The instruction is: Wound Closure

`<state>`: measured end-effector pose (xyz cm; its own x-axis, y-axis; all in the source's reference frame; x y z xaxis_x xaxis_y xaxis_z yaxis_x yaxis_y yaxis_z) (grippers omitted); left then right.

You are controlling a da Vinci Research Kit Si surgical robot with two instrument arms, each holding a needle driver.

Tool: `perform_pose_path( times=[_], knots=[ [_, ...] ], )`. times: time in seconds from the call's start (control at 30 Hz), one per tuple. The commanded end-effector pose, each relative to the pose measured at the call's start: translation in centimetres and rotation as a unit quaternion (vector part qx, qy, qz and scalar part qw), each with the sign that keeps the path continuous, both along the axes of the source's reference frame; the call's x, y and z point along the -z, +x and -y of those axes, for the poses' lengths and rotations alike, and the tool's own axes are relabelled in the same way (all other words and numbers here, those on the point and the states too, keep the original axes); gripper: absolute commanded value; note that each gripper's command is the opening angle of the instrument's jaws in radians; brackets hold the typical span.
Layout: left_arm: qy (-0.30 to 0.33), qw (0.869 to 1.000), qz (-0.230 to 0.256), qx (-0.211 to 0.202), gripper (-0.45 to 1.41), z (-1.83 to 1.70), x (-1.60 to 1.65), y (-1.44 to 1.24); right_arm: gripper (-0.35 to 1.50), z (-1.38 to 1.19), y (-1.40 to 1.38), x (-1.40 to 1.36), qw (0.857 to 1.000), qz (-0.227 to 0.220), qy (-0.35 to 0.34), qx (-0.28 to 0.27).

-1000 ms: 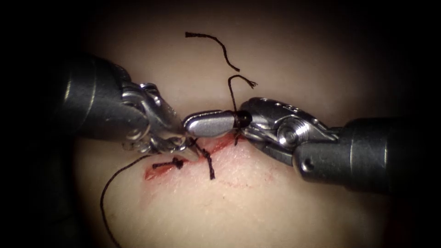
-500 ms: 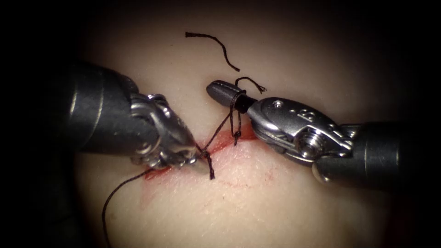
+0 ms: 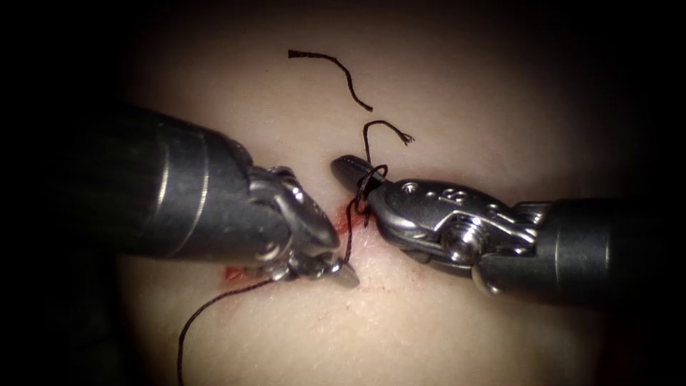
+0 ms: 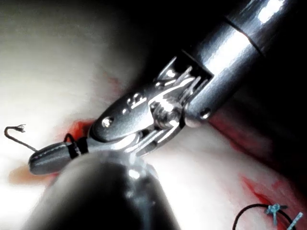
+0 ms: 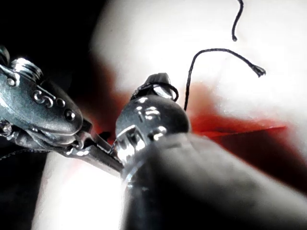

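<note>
On the pale tissue point(image 3: 443, 336) the red cut point(image 3: 344, 225) lies between both tools. My left tool point(image 3: 341, 271) sits low on the cut, jaws shut on the black thread point(image 3: 349, 239). From there the thread rises to my right tool point(image 3: 346, 168) and loops round its shut jaws, which hold nothing between them. The thread's short frayed tail point(image 3: 389, 129) curls up just above them. In the left wrist view the loop sits behind the right tool's jaws point(image 4: 50, 162), with the tail point(image 4: 14, 132) beside them. In the right wrist view the left tool point(image 5: 98, 154) lies close beside the looped jaws.
A loose cut piece of thread point(image 3: 336, 71) lies on the tissue above the tools. The long thread end point(image 3: 207, 311) trails from the left tool toward the lower left. An earlier stitch's knot point(image 4: 274, 209) sits further along the cut, with red fluid point(image 4: 259, 196) around it.
My left tool moved right and down along the cut with the thread, covering the earlier knot. The right tool's jaws swung up and rightward, then dipped; the loop stays round them.
</note>
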<state>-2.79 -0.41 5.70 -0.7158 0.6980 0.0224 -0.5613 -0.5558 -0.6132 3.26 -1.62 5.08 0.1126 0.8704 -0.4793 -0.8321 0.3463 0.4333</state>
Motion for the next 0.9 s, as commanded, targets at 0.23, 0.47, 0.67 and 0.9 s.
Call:
perform_pose_path(
  times=[0.23,0.47,0.67,0.9],
  knots=[
    [0.003,1.000,-0.003,-0.003,-0.45,0.01,-0.12,-0.08,-0.08,0.01,0.06,0.03,1.000,0.009,0.008,-0.009],
    [0.004,1.000,-0.003,-0.004,-0.45,-0.01,-0.15,-0.09,0.10,-0.05,0.01,-0.04,0.999,0.026,0.025,-0.022],
    [0.004,1.000,-0.004,-0.003,-0.45,-0.01,-0.14,-0.10,0.27,-0.12,-0.07,-0.15,0.998,0.037,0.031,-0.028],
    [0.005,1.000,-0.004,-0.002,-0.45,-0.01,-0.13,-0.11,0.59,-0.10,-0.08,-0.26,0.998,0.043,0.034,-0.032]
  ],
)
